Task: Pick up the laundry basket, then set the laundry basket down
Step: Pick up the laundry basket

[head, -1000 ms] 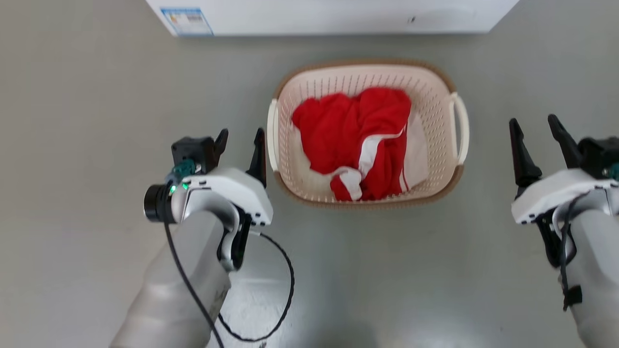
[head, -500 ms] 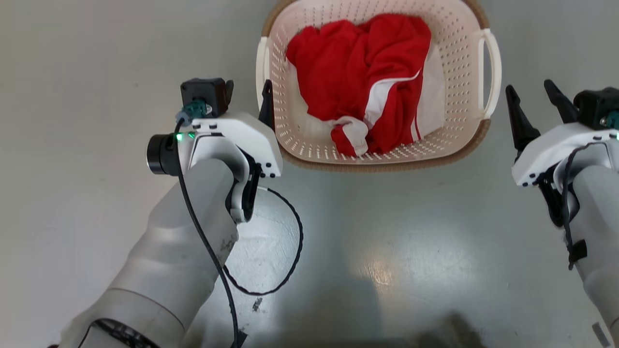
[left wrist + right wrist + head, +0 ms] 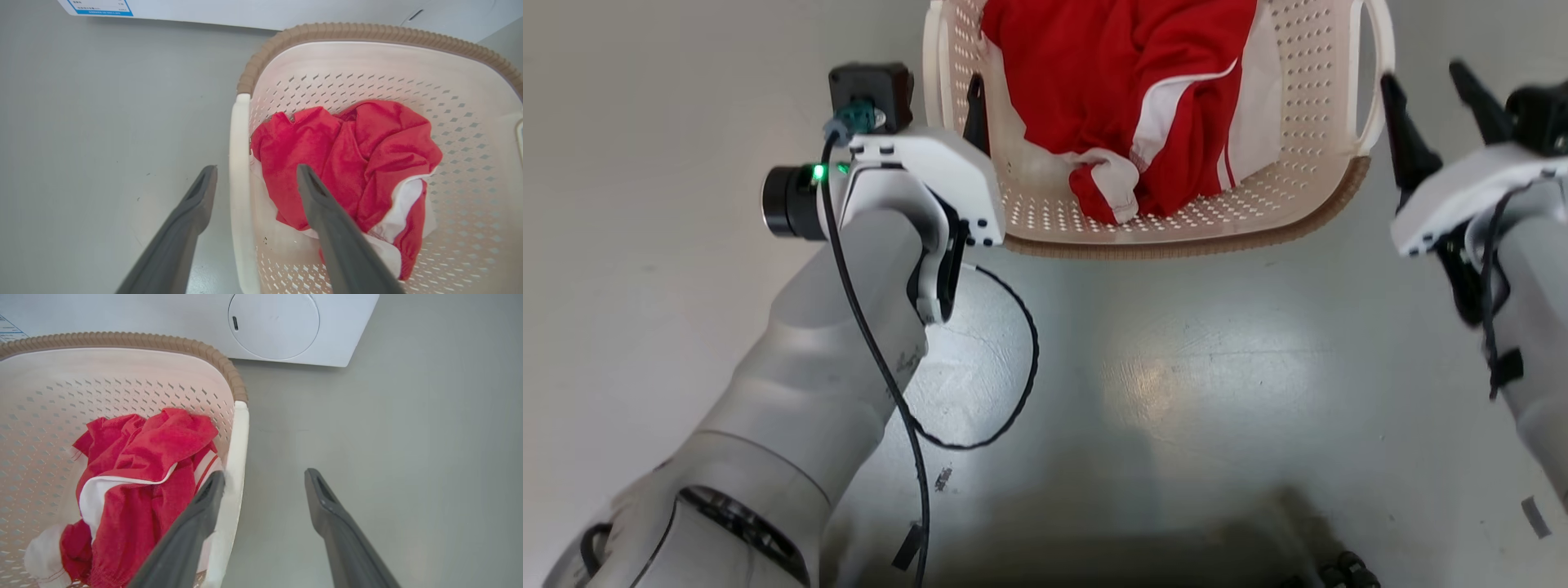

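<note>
Left gripper (image 3: 257, 171), jaws spread and grasping nothing, straddles the left handle (image 3: 239, 183) of the laundry basket (image 3: 1176, 243): one finger outside over the grey floor (image 3: 1176, 392), the other inside above the red-and-white garment (image 3: 1127, 82). The basket stands on the floor between both arms, before the white washing machine (image 3: 347, 330). Right gripper (image 3: 1421, 75), also spread and empty, sits just beside the right handle (image 3: 1372, 98).

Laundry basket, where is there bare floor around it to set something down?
Bare floor lies in front of the laundry basket, between the arms, and beyond the left gripper and right gripper. A strip runs between basket and washing machine. Crowded: both handles, a gripper at each, and the inside, holding red clothing.
</note>
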{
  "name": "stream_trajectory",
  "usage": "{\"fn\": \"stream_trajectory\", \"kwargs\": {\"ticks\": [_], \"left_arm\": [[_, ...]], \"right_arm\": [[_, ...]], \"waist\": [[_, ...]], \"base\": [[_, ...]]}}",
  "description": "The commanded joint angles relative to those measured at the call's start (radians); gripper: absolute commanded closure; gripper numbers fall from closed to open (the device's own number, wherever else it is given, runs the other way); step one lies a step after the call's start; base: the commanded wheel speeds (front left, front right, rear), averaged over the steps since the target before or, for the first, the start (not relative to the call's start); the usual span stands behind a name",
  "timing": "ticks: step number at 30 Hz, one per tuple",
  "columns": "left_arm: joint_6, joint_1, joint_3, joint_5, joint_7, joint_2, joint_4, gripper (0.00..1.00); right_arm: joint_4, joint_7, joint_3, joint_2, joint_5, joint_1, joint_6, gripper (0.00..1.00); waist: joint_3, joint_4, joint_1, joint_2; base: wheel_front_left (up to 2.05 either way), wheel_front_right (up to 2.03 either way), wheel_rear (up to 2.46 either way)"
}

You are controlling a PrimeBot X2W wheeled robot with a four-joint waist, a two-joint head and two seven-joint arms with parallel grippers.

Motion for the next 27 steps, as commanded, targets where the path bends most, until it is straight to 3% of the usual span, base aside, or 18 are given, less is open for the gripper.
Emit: {"fn": "stream_trajectory", "kwargs": {"ticks": [1,13,27], "left_arm": [[0.014,-0.024,-0.004,-0.014,-0.005,0.018,-0.001,0.0],[0.06,-0.098,-0.107,-0.085,0.025,0.018,0.036,0.0],[0.072,-0.14,-0.181,-0.143,0.056,0.018,0.077,0.0]], "right_arm": [[0.008,0.0,0.032,0.001,0.011,0.018,0.003,0.0],[0.08,0.0,0.122,0.025,0.057,-0.067,0.003,0.0],[0.141,0.025,0.195,0.028,0.129,-0.119,0.003,0.0]], "waist": [[0.018,-0.002,-0.0001,0.0],[0.054,0.003,-0.0001,0.0],[0.06,0.003,-0.0001,0.0]], "base": [[0.0,0.0,0.0],[0.0,0.0,0.0],[0.0,0.0,0.0]]}}
